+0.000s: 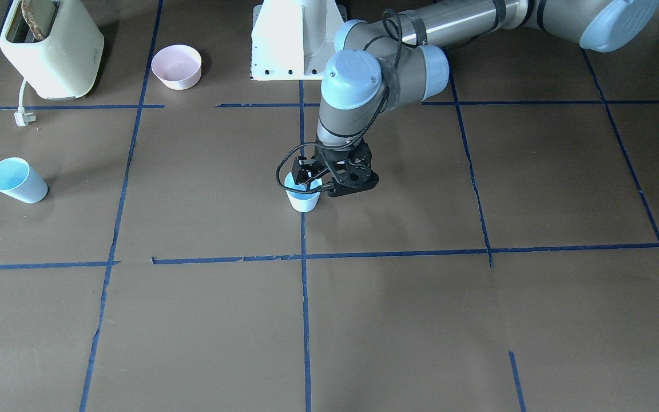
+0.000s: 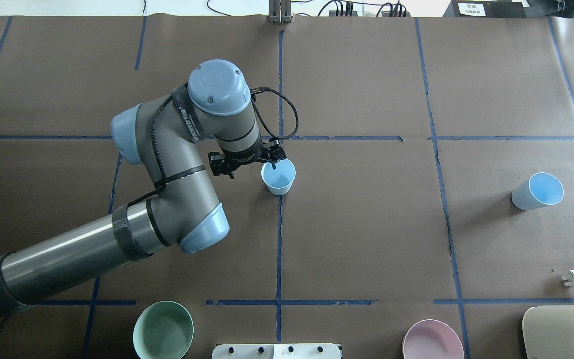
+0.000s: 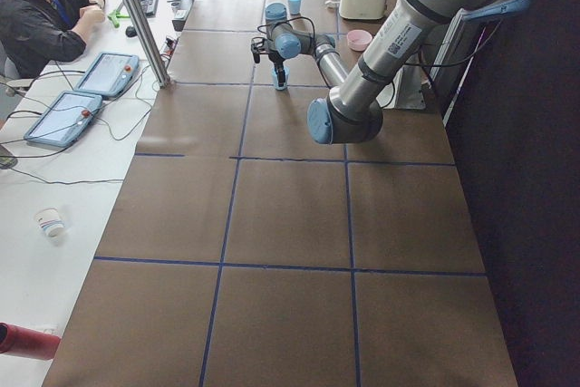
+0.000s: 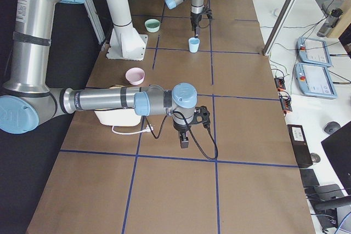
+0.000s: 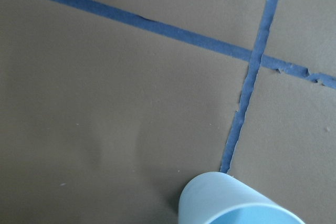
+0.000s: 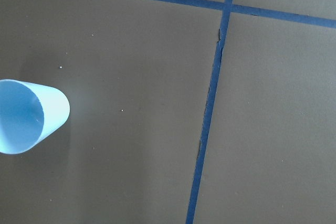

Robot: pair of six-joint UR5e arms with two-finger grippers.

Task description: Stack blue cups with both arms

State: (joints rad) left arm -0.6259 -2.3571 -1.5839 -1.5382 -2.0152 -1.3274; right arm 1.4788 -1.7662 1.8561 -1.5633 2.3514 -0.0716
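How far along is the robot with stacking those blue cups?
Done: nothing stacked; the middle cup and the second cup stand apart on the table. In hand: the left tool is at the middle cup's rim, the cup not yet lifted. Left: carry one cup over and nest it in the other.

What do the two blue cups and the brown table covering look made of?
Middle blue cup and outer blue cup: likely plastic, smooth with a faint satin finish, given the thin even rim and uniform colour. Table covering: seemingly brown paper, matte and flat, with blue tape along what look like sheet joins.
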